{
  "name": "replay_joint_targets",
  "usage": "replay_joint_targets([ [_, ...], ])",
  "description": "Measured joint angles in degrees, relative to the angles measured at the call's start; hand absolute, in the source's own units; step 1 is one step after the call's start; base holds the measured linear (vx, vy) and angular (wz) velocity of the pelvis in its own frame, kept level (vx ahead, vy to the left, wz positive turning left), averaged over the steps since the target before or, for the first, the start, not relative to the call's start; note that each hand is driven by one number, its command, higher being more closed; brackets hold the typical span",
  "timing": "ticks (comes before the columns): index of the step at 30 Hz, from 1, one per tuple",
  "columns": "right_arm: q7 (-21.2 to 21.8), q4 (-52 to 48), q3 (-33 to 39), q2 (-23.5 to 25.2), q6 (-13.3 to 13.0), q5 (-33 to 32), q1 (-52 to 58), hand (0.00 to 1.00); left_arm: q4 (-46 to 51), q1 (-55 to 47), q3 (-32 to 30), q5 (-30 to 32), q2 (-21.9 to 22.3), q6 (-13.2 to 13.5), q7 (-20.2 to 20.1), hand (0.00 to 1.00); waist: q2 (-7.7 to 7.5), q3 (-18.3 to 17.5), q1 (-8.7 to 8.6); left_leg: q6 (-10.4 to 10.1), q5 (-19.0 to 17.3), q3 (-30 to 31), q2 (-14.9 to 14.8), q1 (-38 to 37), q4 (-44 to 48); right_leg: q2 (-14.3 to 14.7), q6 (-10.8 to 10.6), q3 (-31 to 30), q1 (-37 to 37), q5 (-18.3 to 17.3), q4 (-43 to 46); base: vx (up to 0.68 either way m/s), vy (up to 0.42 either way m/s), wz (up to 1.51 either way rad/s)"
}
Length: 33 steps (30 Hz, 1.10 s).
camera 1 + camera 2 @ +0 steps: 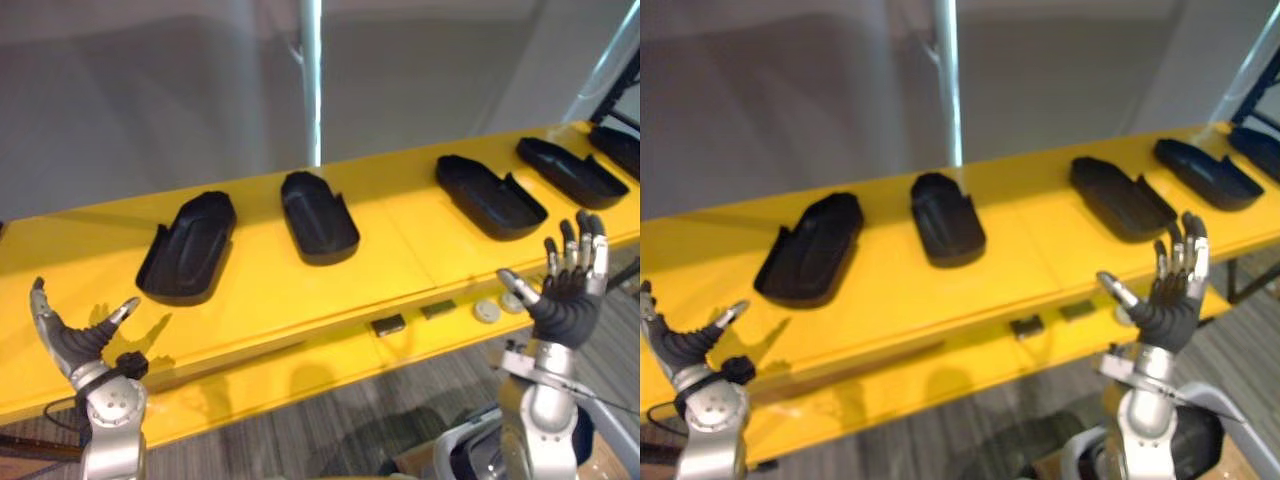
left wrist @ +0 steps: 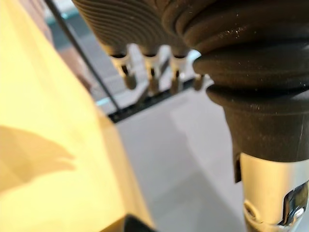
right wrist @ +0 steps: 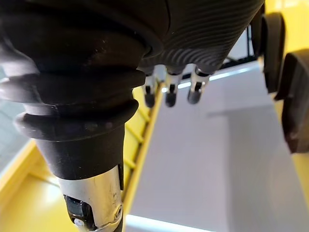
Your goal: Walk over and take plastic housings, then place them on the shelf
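Left eye view, left hand: my left hand [image 1: 72,343] is raised at the lower left, in front of the near edge of the yellow surface [image 1: 260,300]. Its fingers and thumb are spread apart and hold nothing.
Left eye view, right hand: my right hand [image 1: 568,300] is up at the lower right with the palm turned inward. The fingers point upward and are spread apart, the thumb stands out to the side, and the hand is empty.
Left eye view, task things: the black plastic housings lie in a row along the surface, apart from both hands.
Left eye view, long axes: the leftmost housing [image 1: 188,247] runs from near-left to far-right. The second housing [image 1: 318,217] runs from far-left to near-right. The third housing [image 1: 490,196] and the fourth housing [image 1: 570,170] slant the same way, but more strongly. A fifth housing [image 1: 620,148] is cut off by the right edge.
Right eye view: I see the same row and the same hand poses here.
Left wrist view: the fingers [image 2: 129,77] are straight, with gaps between them and nothing in them. The yellow surface is alongside.
Right wrist view: the fingers [image 3: 169,94] are straight and empty, and housings show off to one side.
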<state>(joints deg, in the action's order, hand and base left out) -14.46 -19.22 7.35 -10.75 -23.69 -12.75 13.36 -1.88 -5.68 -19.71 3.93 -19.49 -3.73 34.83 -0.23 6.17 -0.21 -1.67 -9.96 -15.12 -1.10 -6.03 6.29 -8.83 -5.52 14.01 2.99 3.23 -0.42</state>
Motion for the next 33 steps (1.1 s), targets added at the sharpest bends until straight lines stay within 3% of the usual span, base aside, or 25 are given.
replay_joint_targets([
  [7, 2.97, 0.22, 1.12, -1.22, 1.64, -0.04, 0.11, 0.00, -15.65, 5.41, -0.07, -10.51, -4.62, 0.57, -5.67, 0.00, 0.56, 0.34, -1.12, 0.00, 0.00, -1.42, -0.02, 0.00, 0.00, 0.02, 0.00, -1.68, -1.53, -0.02, 1.25, -0.04, 0.005, -0.12],
  [13, 3.60, 1.25, 1.20, -3.14, 2.44, -0.03, 0.07, 0.00, -23.10, 6.91, 0.02, -24.92, -5.24, 8.33, -15.01, 0.00, 1.48, 0.96, -1.42, 0.02, 0.02, -2.72, 0.01, 0.18, 0.03, -0.01, 0.16, -3.23, -3.11, -0.17, 2.67, -0.04, 0.005, -0.11],
  [16, 4.24, 2.27, 1.09, -3.21, 3.47, 0.02, -0.12, 0.00, -25.65, 8.08, 0.87, -39.32, -5.33, 13.90, -24.73, 0.00, 1.95, 1.87, -2.15, 0.10, 0.07, -2.79, 0.11, 0.27, 0.05, -0.05, 0.22, -3.39, -3.35, -0.23, 2.98, -0.04, 0.003, -0.02],
  [20, 4.62, 2.32, 1.14, -3.22, 3.65, 0.17, -0.07, 0.00, -26.44, 8.12, 1.63, -50.26, -5.31, 18.81, -33.14, 0.00, 1.55, 2.54, -2.49, 0.09, 0.16, -3.07, 0.02, 1.04, 0.17, 0.01, 0.21, -3.83, -4.47, -0.22, 3.34, -0.03, -0.003, -0.05],
  [22, 4.76, 2.51, 1.13, -3.23, 3.64, 0.30, -0.22, 0.00, -26.41, 8.26, 2.59, -58.30, -4.75, 21.16, -39.82, 0.00, 1.42, 2.99, -2.44, 0.16, 0.26, -3.39, 0.06, 1.03, 0.17, 0.00, 0.21, -4.29, -4.98, -0.21, 3.79, 0.01, 0.002, -0.05],
  [27, 5.72, 4.35, 1.12, -3.22, 3.64, 0.55, -0.28, 0.00, -26.27, 8.23, 2.90, -69.36, -4.70, 22.40, -50.23, 0.00, 1.07, 3.31, -2.47, 0.17, 0.26, -3.42, 0.08, 0.93, 0.16, -0.01, 0.22, -4.31, -4.94, -0.21, 3.84, 0.00, 0.000, 0.00],
  [33, 5.84, 4.37, 1.11, -3.22, 3.71, 0.58, -0.20, 0.00, -25.70, 7.90, 2.90, -69.17, -4.68, 22.36, -52.03, 0.00, 1.08, 3.68, -2.47, 0.20, 0.25, -3.57, 0.07, -0.09, 0.15, -0.01, 0.24, -4.45, -4.01, -0.24, 3.94, -0.02, 0.002, -0.02],
])
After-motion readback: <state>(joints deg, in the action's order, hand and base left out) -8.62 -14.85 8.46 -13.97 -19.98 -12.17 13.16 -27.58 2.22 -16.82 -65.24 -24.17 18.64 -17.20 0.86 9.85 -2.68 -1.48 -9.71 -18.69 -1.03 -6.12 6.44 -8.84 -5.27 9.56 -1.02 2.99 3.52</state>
